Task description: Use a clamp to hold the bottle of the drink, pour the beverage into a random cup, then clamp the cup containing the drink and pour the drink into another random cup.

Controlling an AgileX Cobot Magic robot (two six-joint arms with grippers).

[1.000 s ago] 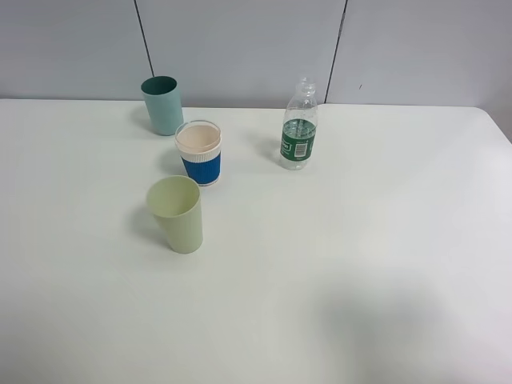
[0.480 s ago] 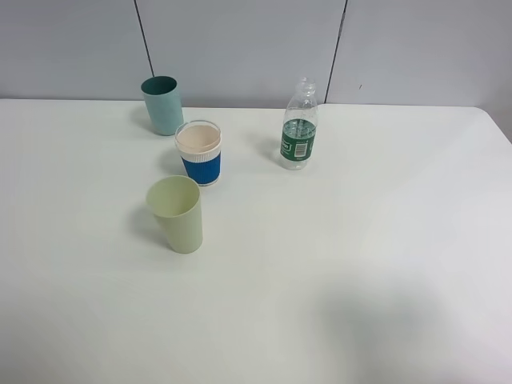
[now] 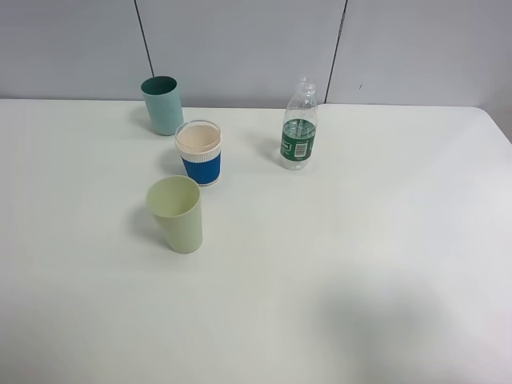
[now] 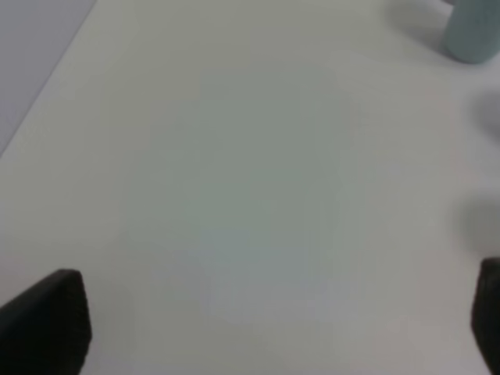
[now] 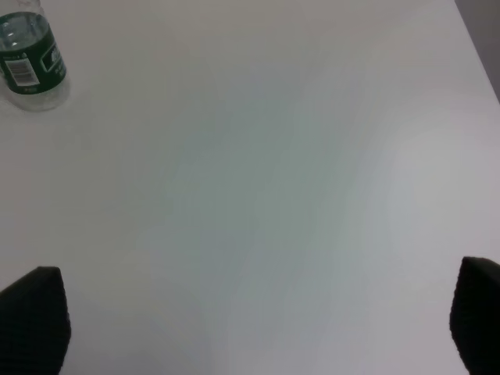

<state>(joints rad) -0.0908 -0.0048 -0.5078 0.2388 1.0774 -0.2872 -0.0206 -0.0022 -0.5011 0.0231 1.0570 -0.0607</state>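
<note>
While both grippers gape | blue-banded cup (image 3: 199, 152) between teal cup (image 3: 162, 104), yellow-green tumbler (image 3: 177, 213)

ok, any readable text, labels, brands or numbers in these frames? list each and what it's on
No text can be read as words.
Bottle: green label with white print, too small and blurred to read; the right wrist view shows a white barcode patch on it, digits illegible.
Blue-banded white cup: plain blue band, no print visible.
Teal cup: no markings.
Pale green cup: no markings.
Table and wall: no signs.
</note>
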